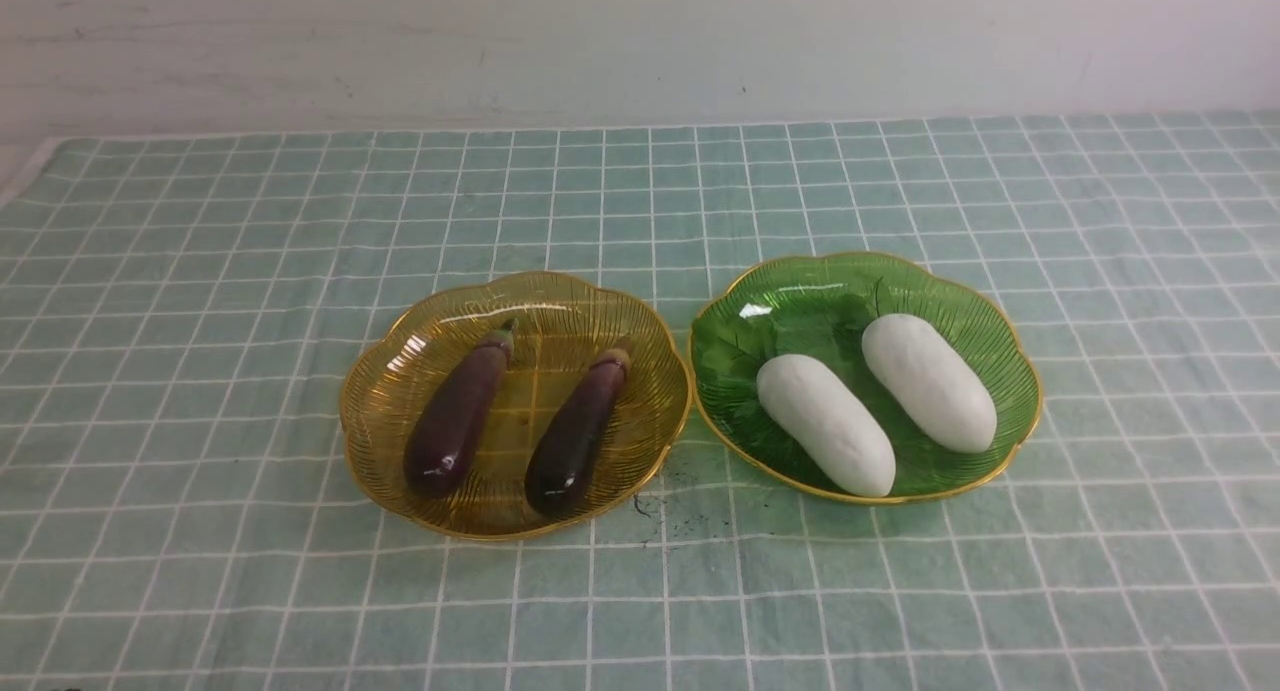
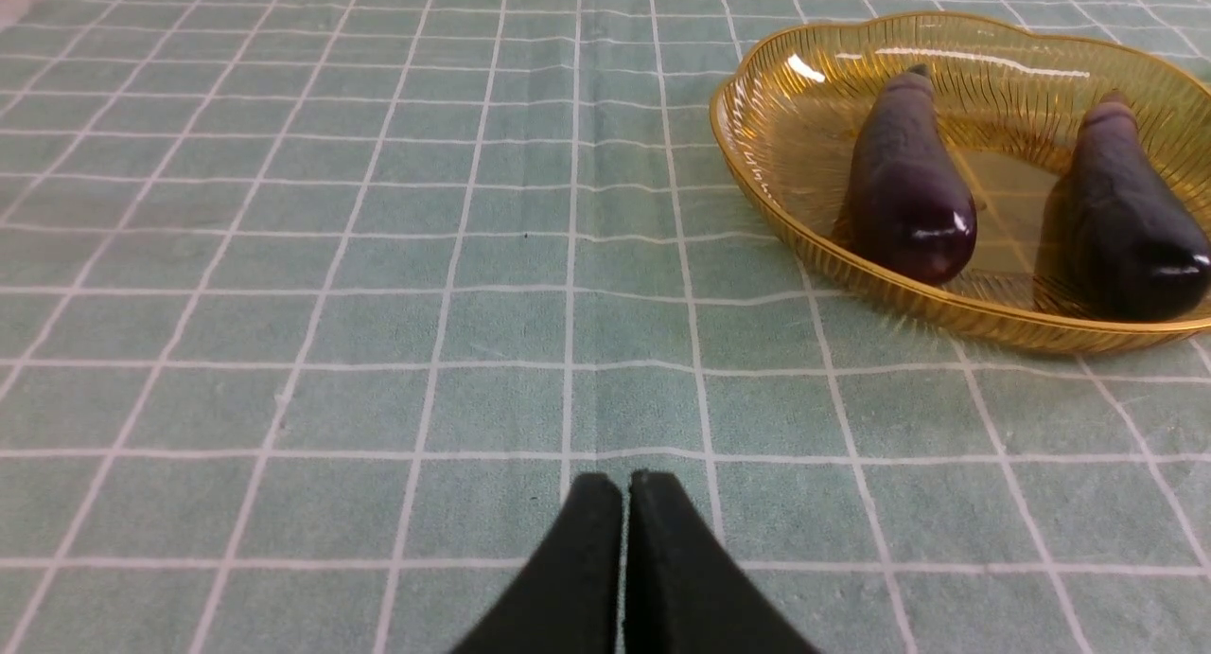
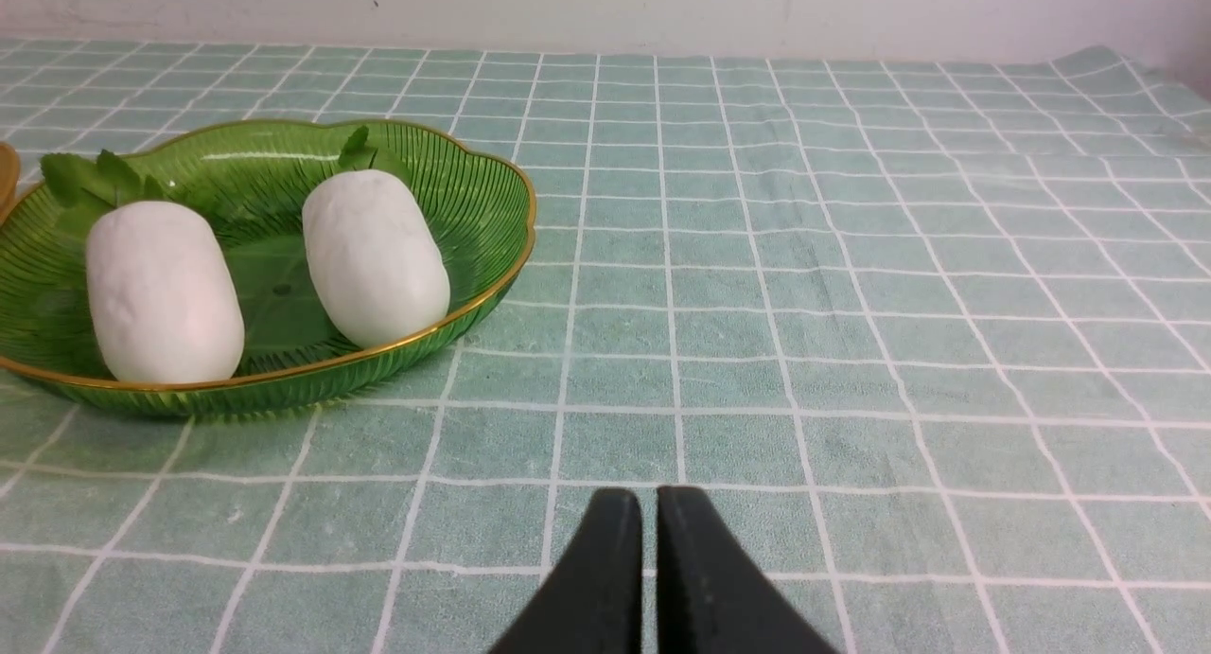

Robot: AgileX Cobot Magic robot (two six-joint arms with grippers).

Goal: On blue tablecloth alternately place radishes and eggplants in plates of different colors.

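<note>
Two plates are counted on one checked cloth (image 1: pixel 200 271): one yellow plate (image 1: pixel 390 371) and one green plate (image 1: pixel 1000 331). Two eggplants (image 1: pixel 455 421) (image 1: pixel 575 436) are counted in the yellow one, and two radishes (image 1: pixel 825 423) (image 1: pixel 928 381) in the green one. Two grippers (image 2: pixel 624 488) (image 3: pixel 649 503) are counted, each with its jaws pressed together, nothing between them.

Both purple eggplants (image 2: pixel 908 195) lay side by side in the amber plate (image 2: pixel 757 152), ahead and right of the closed left gripper (image 2: pixel 624 488). Two white radishes (image 3: pixel 374 256) sat in the green plate (image 3: pixel 473 200), ahead-left of the closed right gripper (image 3: pixel 648 503), on the blue tablecloth (image 1: pixel 200 271).
</note>
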